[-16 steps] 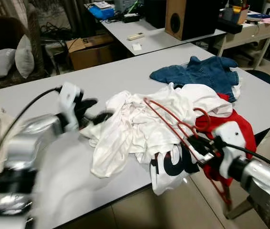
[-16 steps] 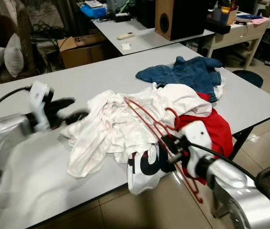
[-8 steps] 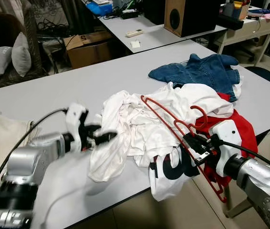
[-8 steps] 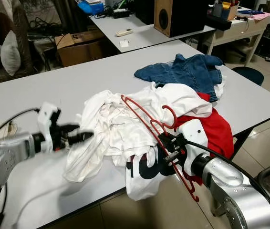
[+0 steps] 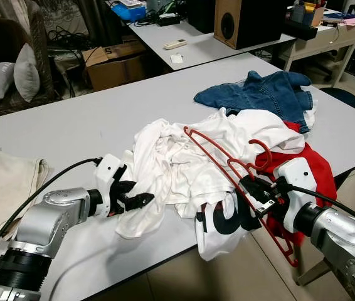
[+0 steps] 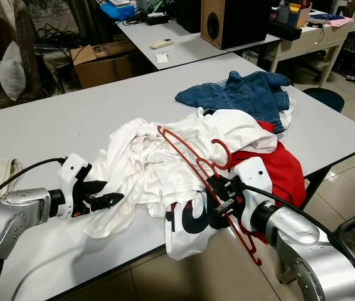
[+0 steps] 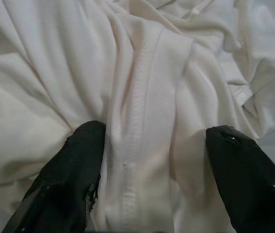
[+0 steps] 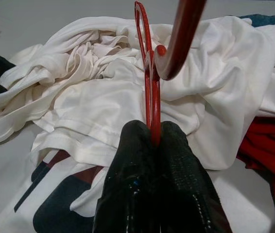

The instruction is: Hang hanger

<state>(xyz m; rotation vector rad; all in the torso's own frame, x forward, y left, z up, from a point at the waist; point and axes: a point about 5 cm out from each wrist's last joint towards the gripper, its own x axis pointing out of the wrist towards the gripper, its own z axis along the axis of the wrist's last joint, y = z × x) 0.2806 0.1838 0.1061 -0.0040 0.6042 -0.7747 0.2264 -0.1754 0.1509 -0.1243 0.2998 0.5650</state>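
A red plastic hanger (image 5: 226, 164) lies slanted across a pile of white shirts (image 5: 184, 157) on the grey table (image 5: 83, 119). My right gripper (image 5: 254, 191) is shut on the hanger at the base of its hook, near the table's front edge; in the right wrist view the hanger (image 8: 149, 92) rises out of the closed fingers (image 8: 142, 160), its hook curving overhead. My left gripper (image 5: 143, 199) is open at the pile's left edge. In the left wrist view its fingers (image 7: 74, 170) rest wide apart on a seamed fold of white shirt (image 7: 147, 97).
A blue denim jacket (image 5: 265, 94) and a red garment (image 5: 312, 166) lie right of the pile. A printed white shirt (image 5: 221, 222) hangs over the front edge. Beige cloth (image 5: 5, 188) sits at the left. Behind are a second table with a speaker (image 5: 246, 22) and a cardboard box (image 5: 118, 63).
My left arm has dropped from above the table to the white pile's near left edge, where its fingers now rest on the cloth. The right gripper keeps the hanger almost where it was.
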